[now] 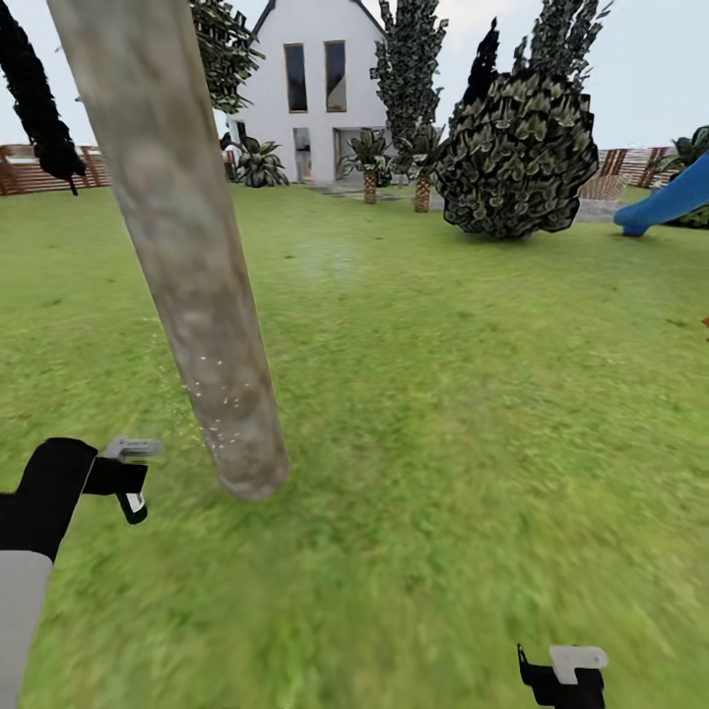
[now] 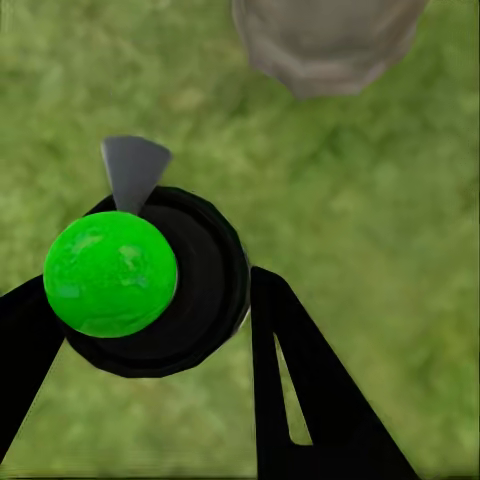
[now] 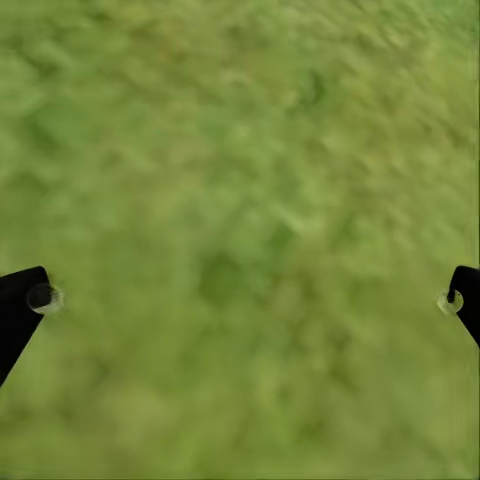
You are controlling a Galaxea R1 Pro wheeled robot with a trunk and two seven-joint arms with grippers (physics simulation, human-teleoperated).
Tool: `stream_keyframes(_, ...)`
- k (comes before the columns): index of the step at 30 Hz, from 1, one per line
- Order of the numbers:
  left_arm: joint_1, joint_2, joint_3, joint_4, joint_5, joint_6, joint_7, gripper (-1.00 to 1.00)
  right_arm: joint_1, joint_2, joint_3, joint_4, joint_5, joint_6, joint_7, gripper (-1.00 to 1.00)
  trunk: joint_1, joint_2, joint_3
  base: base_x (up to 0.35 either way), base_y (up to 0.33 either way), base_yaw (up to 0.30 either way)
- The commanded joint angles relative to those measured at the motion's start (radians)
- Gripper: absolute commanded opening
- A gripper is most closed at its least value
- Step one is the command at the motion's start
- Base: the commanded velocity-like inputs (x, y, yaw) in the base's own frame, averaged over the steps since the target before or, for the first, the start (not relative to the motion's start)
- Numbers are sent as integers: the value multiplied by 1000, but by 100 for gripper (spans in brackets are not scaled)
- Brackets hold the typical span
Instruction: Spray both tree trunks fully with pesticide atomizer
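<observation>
Clamped between the two black fingers (image 2: 300, 390) of the left gripper (image 2: 150, 330) is the pesticide atomizer (image 2: 170, 290), seen end-on as a dark round body with a bright green ball on top and a grey nozzle pointing toward the tree trunk (image 2: 325, 45). From the head view, that left gripper (image 1: 128, 478) sits low beside the base of the trunk (image 1: 187, 266), close to it but not touching. Tiny whitish specks of pesticide (image 1: 222, 404) dot the lower bark, with a few drifting over the lawn (image 1: 443, 394) just beside it. The right gripper (image 3: 240, 300) hangs well away from the trunk, spread wide, with nothing between its fingertips but grass; its grey and black body (image 1: 566, 675) shows low over the lawn.
</observation>
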Motion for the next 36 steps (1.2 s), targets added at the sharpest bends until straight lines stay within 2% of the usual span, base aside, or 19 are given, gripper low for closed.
stream_keyframes(1,-1,-6,-4,-5,-13,2,-11,-100,-1,0,-3,2,11,-3,-8,100,0,0,-1,0,0,255)
stream_keyframes(4,-3,-24,-4,-13,-12,2,-10,-100,-1,0,-4,2,11,-3,-8,100,0,0,-1,0,0,51)
stream_keyframes(8,-2,-23,-14,-14,-19,-1,-8,-100,-1,0,-4,2,12,-3,-8,100,0,0,-1,0,0,1)
stream_keyframes(15,-2,-23,-4,-12,-19,0,-5,-100,-1,-1,-4,2,12,-3,-8,100,0,0,-1,161,-48,0)
stream_keyframes(36,-2,-25,-6,-7,-22,0,-3,-100,-1,0,-2,2,12,-3,-6,100,0,0,-1,3,-264,0)
